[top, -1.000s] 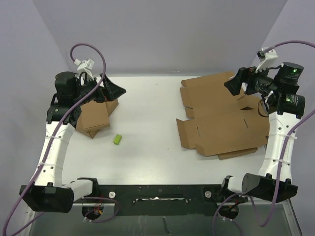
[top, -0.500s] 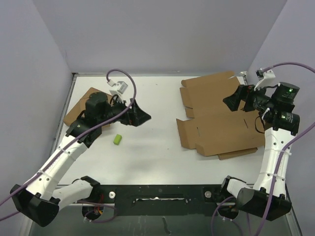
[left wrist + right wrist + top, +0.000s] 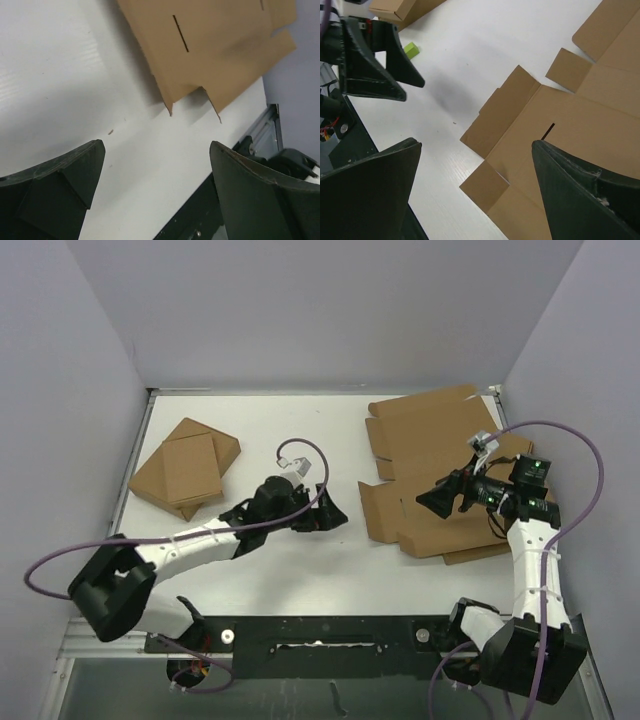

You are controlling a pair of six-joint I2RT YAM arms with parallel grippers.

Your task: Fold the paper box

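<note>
The paper box [image 3: 462,508] lies flat and unfolded on the right of the white table, flaps and slots showing. It also shows in the left wrist view [image 3: 215,50] and the right wrist view [image 3: 570,135]. My left gripper [image 3: 334,516] is open and empty, low over the bare table just left of the box's left edge; its fingers frame bare table [image 3: 155,185]. My right gripper [image 3: 428,502] is open and empty, hovering over the box's left part and pointing left [image 3: 475,190].
A second flat die-cut cardboard sheet [image 3: 425,425] lies partly under the box. A stack of smaller flat brown boxes [image 3: 185,470] sits at the back left. A small green block [image 3: 411,49] lies behind the left gripper. The black front rail [image 3: 320,625] borders the near edge.
My left arm has swung from the back-left stack across the table to beside the box's left edge. My right gripper has come forward and left, lower over the box.
</note>
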